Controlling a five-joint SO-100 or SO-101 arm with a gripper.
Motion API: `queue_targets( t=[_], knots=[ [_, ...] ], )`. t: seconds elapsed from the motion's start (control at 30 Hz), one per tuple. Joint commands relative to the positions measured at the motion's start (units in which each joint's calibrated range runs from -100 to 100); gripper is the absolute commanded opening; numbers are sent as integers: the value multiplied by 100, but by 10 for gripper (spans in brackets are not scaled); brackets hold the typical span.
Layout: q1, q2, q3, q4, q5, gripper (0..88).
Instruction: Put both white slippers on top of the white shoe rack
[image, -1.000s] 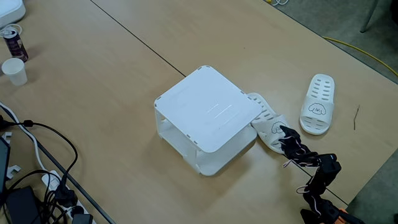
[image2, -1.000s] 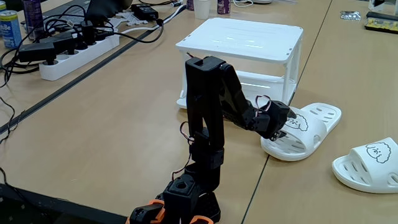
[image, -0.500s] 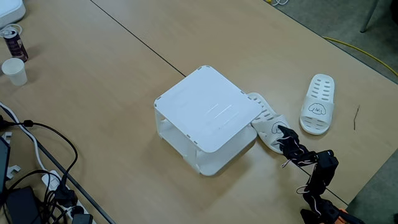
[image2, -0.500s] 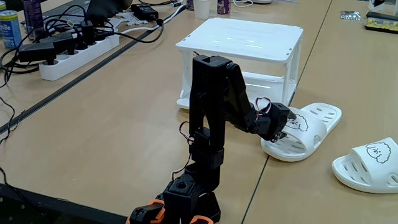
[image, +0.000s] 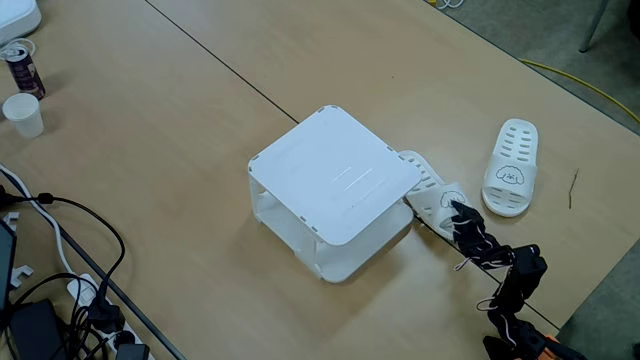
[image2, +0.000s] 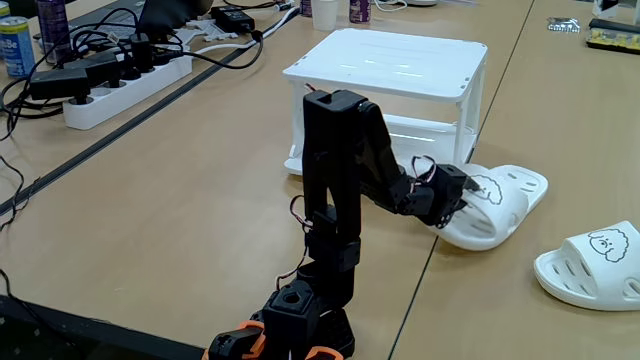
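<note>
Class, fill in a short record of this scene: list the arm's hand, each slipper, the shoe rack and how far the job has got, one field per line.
hand: the hand is shut on the near slipper's strap
near slipper: near slipper tilted, its near end raised off the table, beside the white shoe rack
far slipper: far slipper flat on the table, apart from the rack
rack top: bare
progress: no slipper on the rack yet

A light wood-grain surface (image: 180, 120) is carrying everything. The white shoe rack (image: 335, 190) is sitting near the middle in the overhead-like fixed view. One white slipper (image: 511, 168) is lying flat at 3 o'clock from it, well apart. A paper cup (image: 23, 114) and a can (image: 21, 66) are standing at 10 o'clock. Black cables (image: 70, 250) are sprawling at 8 o'clock, and a power strip (image2: 125, 80) is lying among them.
</note>
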Motion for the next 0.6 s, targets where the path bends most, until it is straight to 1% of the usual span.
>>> queue_targets(
  t=[0.0,0.1,0.17,0.33,0.4,0.47,0.57],
  knots=[
    [-1,-695,-407,-39,42,8],
    [-1,-1091,-993,47,42,8],
    [7,-1310,-1534,409,42,8],
    [287,-1756,-3149,2212,42,8],
    [394,-1814,-3663,2739,42,8],
    [435,-1823,-4033,2963,42,8],
    [369,-1831,-4475,2980,42,8]
  ],
)
